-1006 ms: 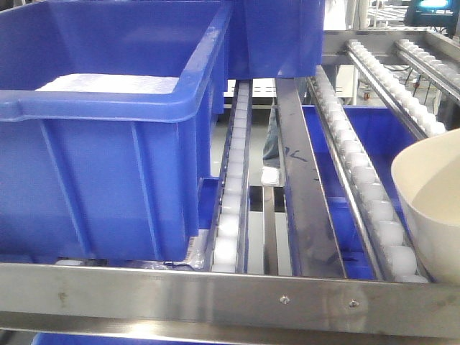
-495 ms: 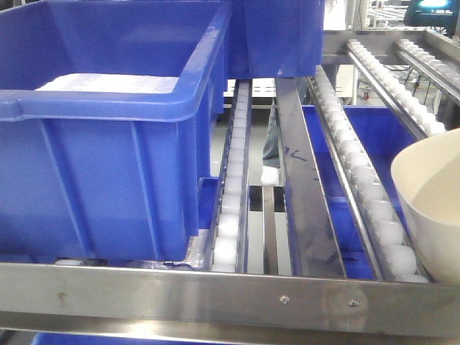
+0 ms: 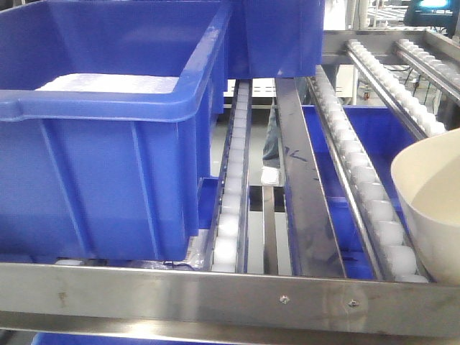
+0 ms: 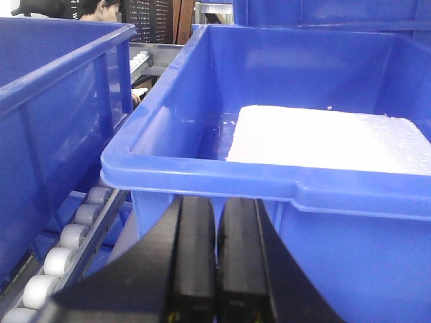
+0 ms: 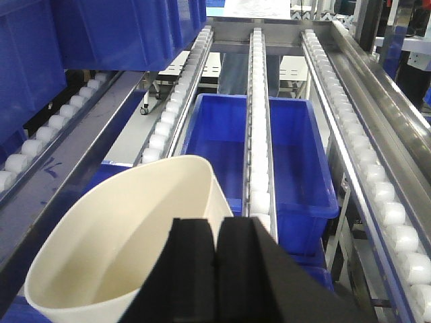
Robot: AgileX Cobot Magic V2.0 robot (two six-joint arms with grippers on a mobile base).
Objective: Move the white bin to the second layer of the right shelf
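Observation:
The white bin (image 3: 431, 208) is a cream-white tub at the right edge of the front view, just behind the steel front bar (image 3: 215, 296) of the roller shelf level (image 3: 359, 176). In the right wrist view the bin (image 5: 114, 249) hangs tilted over the roller rails, and my right gripper (image 5: 217, 225) is shut on its near rim. I cannot tell whether the bin's base touches the rollers. My left gripper (image 4: 217, 202) is shut and empty, just below the rim of a blue crate (image 4: 303, 192).
A large blue crate (image 3: 108, 144) holding white foam (image 4: 323, 138) fills the left of the shelf level, with another behind it (image 3: 277, 36). A blue crate (image 5: 296, 155) sits on the level below. Roller rails (image 5: 259, 134) run away from me, sloping.

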